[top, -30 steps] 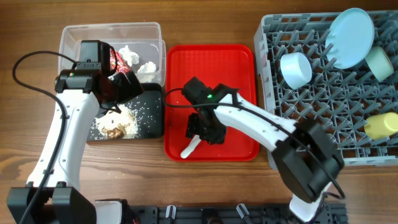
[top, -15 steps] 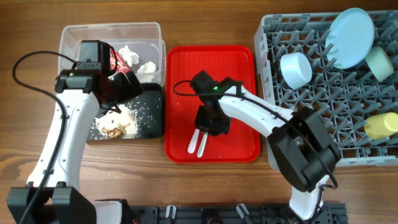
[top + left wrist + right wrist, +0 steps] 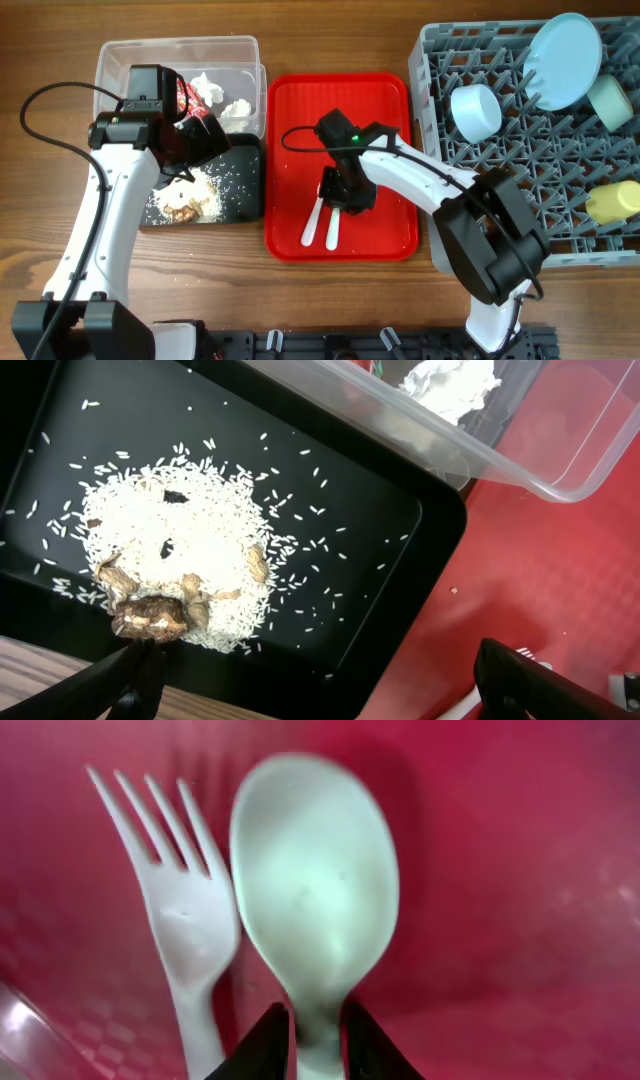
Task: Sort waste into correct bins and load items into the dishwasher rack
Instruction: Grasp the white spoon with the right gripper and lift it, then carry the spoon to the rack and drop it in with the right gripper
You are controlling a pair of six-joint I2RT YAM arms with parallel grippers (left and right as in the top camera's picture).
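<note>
The right gripper [image 3: 318, 1025] pinches the spoon [image 3: 315, 880] at its neck, the fork [image 3: 185, 920] just beside it on the red tray [image 3: 385, 100], while the left gripper [image 3: 320, 665] gapes wide over the rice [image 3: 170, 550] in the black tray [image 3: 360, 530].

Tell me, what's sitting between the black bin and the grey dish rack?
The red tray, in the overhead view. A white fork and spoon are on it.

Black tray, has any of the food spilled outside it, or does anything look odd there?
Rice grains are scattered wide, but all inside the black tray. One tiny crumb sits on the red tray beside it.
</note>
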